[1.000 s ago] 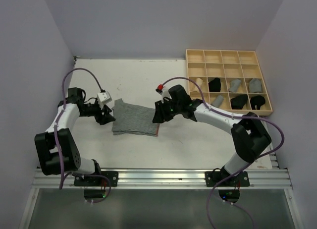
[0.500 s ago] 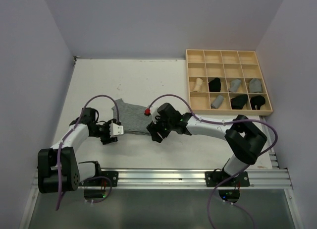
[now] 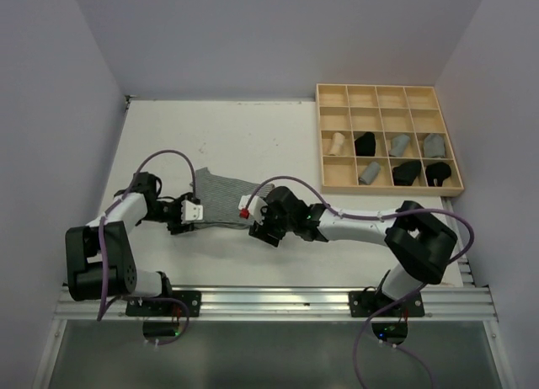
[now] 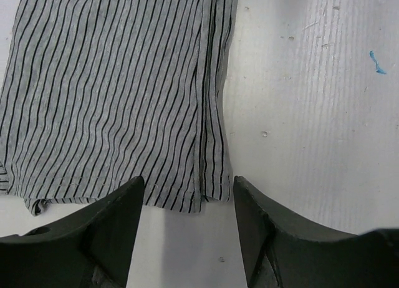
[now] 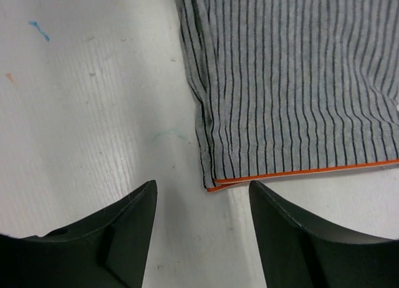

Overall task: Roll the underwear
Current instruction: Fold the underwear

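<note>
Surface: white surface point(image 3: 253, 136), scuffed, with a few small coloured marks.
Underwear: striped underwear point(image 3: 221, 199), grey with thin dark lines, lies flat and folded at mid-surface, an orange edge peeping out along its right side.
Change: a second ago the arms flanked its left and right sides; both have drawn back to its near corners.
Left fingers point(image 4: 115, 225): spread, gripping nothing; near left corner sits between the tips.
Right fingers point(image 5: 287, 238): spread, gripping nothing; near right corner sits between the tips.
Tray: wooden grid tray point(image 3: 333, 93), far right, well apart.
</note>
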`<state>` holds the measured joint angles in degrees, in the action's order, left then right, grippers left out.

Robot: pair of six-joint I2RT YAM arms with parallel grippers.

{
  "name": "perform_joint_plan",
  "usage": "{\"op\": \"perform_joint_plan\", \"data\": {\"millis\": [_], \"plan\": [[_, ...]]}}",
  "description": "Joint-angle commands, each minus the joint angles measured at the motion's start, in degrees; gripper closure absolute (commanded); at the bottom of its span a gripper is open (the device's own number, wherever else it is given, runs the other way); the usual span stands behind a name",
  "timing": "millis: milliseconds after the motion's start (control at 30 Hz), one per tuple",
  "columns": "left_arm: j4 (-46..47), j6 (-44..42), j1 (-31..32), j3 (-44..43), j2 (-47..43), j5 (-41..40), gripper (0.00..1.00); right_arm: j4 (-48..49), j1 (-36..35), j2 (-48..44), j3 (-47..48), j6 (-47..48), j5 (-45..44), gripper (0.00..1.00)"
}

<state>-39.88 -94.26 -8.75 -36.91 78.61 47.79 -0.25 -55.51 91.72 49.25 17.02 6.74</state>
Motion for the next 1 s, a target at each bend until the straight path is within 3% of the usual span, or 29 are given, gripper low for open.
{"op": "perform_joint_plan", "data": {"millis": [0, 500, 633, 767, 933, 967], "plan": [[-5.0, -6.5, -1.7, -2.6, 2.1, 4.2, 0.37, 1.3, -1.7, 3.3, 2.5, 6.2, -3.0, 0.36], [-0.8, -9.9, -1.1, 1.0, 3.2, -0.5, 0.45, -1.5, -3.6, 10.1, 4.2, 11.4, -6.6, 0.43], [-0.5, -8.8, -0.4, 0.3, 5.6, -2.8, 0.58, -3.1, -3.7, 11.0, 4.9, 11.4, -6.3, 0.66], [0.6, -7.6, -0.3, 0.0, 7.4, -4.4, 0.69, -4.5, -3.7, 13.1, 6.0, 11.4, -6.5, 0.79], [0.1, -7.1, -0.2, -0.3, 7.4, -5.8, 0.91, -6.0, -3.7, 13.7, 7.6, 9.4, -6.0, 1.0], [-1.0, -7.4, -0.2, -0.4, 7.0, -6.0, 0.94, -6.3, -3.7, 13.4, 8.2, 9.1, -5.7, 1.0]]}}
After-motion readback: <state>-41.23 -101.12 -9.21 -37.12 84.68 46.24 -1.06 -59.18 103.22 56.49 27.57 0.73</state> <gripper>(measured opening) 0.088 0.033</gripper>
